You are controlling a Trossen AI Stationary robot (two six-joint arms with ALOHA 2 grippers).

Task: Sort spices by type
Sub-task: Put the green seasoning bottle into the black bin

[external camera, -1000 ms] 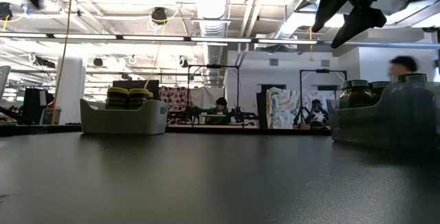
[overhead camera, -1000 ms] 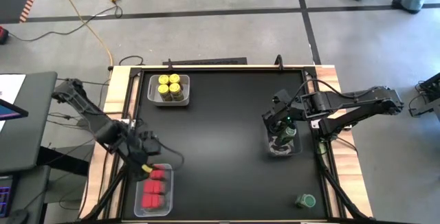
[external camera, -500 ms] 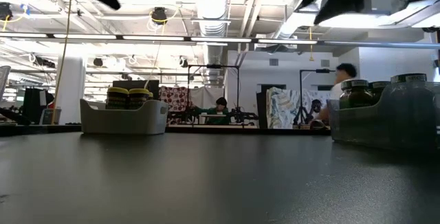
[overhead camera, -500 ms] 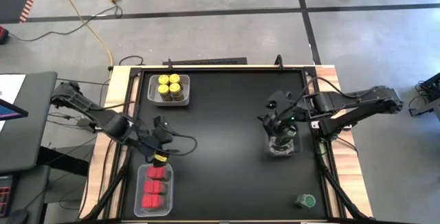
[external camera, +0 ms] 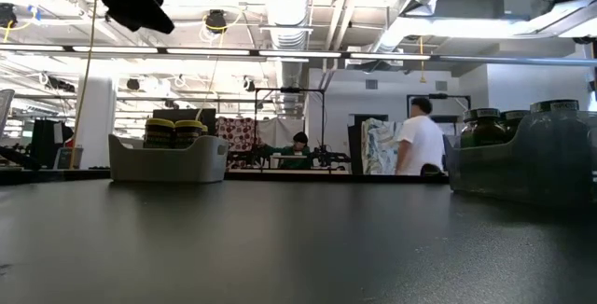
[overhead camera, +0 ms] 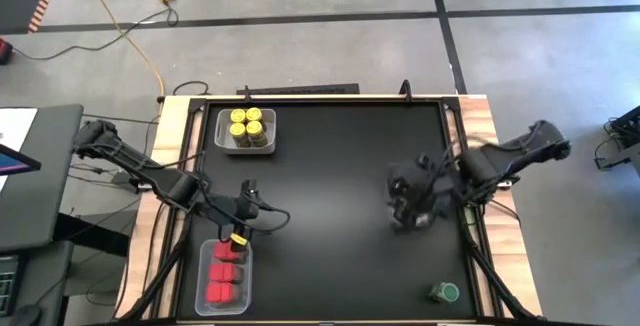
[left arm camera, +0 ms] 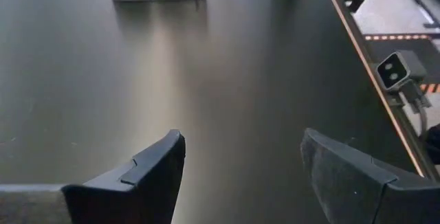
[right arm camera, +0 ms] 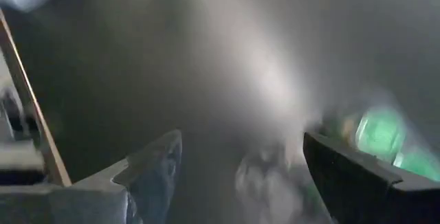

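Both empty, open grippers moved: left gripper (overhead camera: 247,198) toward the table's (overhead camera: 320,166) middle, right gripper (overhead camera: 408,188) blurred beside the green-lidded jars' bin (external camera: 522,169).

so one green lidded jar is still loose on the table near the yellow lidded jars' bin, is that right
Not quite. One green-lidded jar is indeed loose on the table, but it stands in the near right corner, far from the bin of yellow-lidded jars at the far left. The high view shows this.
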